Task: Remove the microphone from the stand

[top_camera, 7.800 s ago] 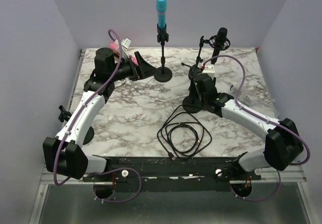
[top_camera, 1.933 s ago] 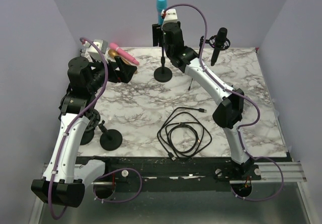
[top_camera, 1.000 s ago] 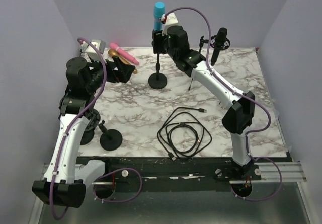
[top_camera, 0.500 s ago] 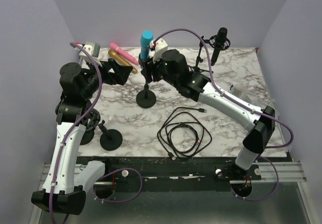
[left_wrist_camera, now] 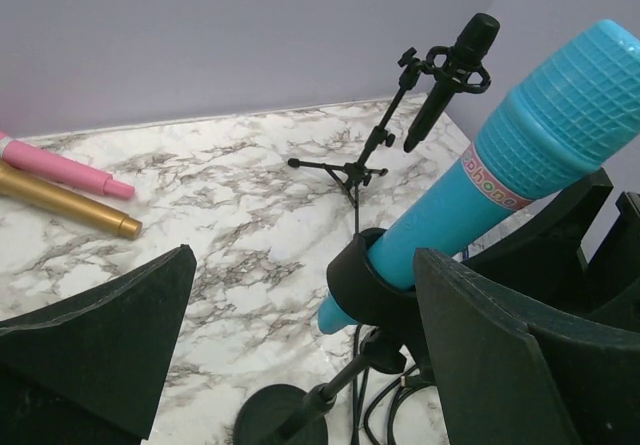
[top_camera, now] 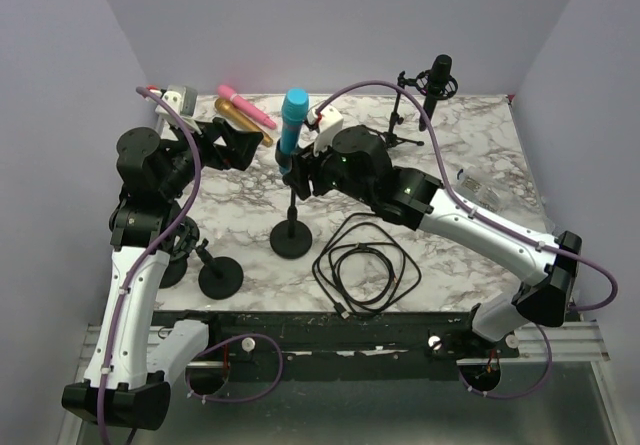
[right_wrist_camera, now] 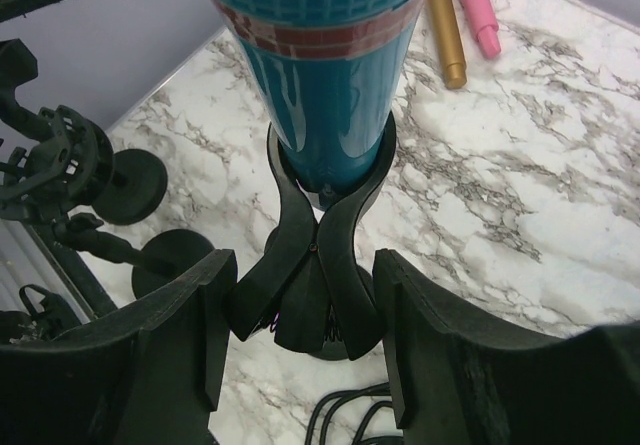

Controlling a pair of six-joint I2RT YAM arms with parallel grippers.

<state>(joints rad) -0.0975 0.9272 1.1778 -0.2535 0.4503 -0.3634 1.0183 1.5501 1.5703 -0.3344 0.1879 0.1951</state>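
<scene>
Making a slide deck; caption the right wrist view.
Right end effector grips the clip holding the blue microphone over a marble table.

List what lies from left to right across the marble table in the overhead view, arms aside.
Pink plastic microphone → turquoise microphone in its black clip stand → coiled black cable → black studio microphone on a tripod. Gold microphone beside the pink one and spare black round-base stand in front of it: omitted.
</scene>
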